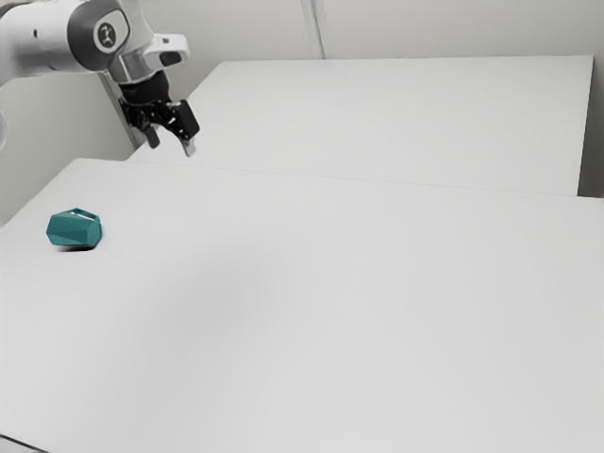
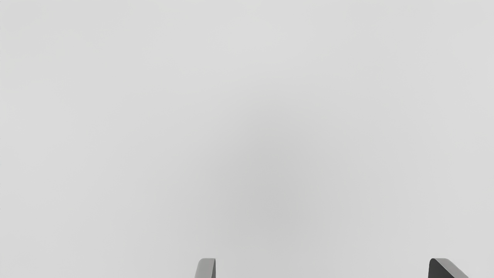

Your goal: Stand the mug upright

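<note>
Teal, faceted mug [image 1: 72, 229] on its side, smooth white table [image 1: 311, 283]; black gripper [image 1: 171, 147] hovers, jaws apart.

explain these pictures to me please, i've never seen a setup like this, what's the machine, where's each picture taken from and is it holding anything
The machine is a single robot arm, drawn by a physics simulator rather than photographed. At its end are black jaws, two parts that can close on a thing to grip it.

The exterior view is taken from the arm's side. The arm comes in from that view's upper left, above a white table. On the table, near the exterior view's left, a teal mug lies on its side.

The wrist view comes from a camera on the arm's hand, looking at the pale tabletop. The tips at its bottom edge belong to the jaws, which stand wide apart with nothing between them, so nothing is held.
</note>
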`<move>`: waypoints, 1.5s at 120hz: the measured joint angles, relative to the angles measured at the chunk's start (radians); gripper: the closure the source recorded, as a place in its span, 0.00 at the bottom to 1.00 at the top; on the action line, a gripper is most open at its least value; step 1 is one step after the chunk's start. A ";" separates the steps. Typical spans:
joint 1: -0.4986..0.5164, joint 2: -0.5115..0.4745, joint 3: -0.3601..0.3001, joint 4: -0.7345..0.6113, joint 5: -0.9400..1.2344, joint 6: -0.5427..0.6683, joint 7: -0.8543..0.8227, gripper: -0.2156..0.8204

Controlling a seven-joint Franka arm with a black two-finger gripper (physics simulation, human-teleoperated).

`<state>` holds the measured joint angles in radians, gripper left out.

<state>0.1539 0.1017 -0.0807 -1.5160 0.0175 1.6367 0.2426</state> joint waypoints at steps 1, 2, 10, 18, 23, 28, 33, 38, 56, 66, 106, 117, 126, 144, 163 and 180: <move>0.001 -0.001 0.001 -0.002 0.000 0.002 0.001 0.21; 0.001 -0.002 0.001 -0.003 0.000 0.003 0.003 0.21; 0.005 -0.007 0.005 -0.011 0.001 0.015 0.013 0.21; -0.006 -0.008 0.026 -0.015 -0.001 0.023 0.022 0.21; -0.015 -0.018 0.052 -0.037 -0.007 0.030 0.026 0.21; -0.014 -0.061 0.078 -0.108 -0.015 0.048 0.031 0.21; -0.008 -0.112 0.100 -0.194 -0.022 0.075 0.035 0.21; -0.006 -0.146 0.127 -0.270 -0.027 0.108 0.039 0.21; 0.114 -0.202 0.162 -0.461 -0.040 0.242 0.051 0.21; 0.252 -0.197 0.134 -0.492 -0.089 0.315 0.080 0.21; 0.792 0.011 -0.188 -0.415 -0.449 0.497 0.432 0.21; 0.895 0.082 -0.247 -0.372 -0.524 0.527 0.546 0.21; 1.002 0.163 -0.336 -0.314 -0.562 0.544 0.636 0.21; 1.241 0.213 -0.469 -0.319 -0.594 0.504 0.814 0.21; 1.354 0.222 -0.478 -0.346 -0.598 0.451 0.991 0.22; 1.376 0.322 -0.478 -0.275 -0.597 0.437 1.124 0.22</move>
<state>1.5300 0.4241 -0.5582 -1.7913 -0.5799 2.0742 1.3668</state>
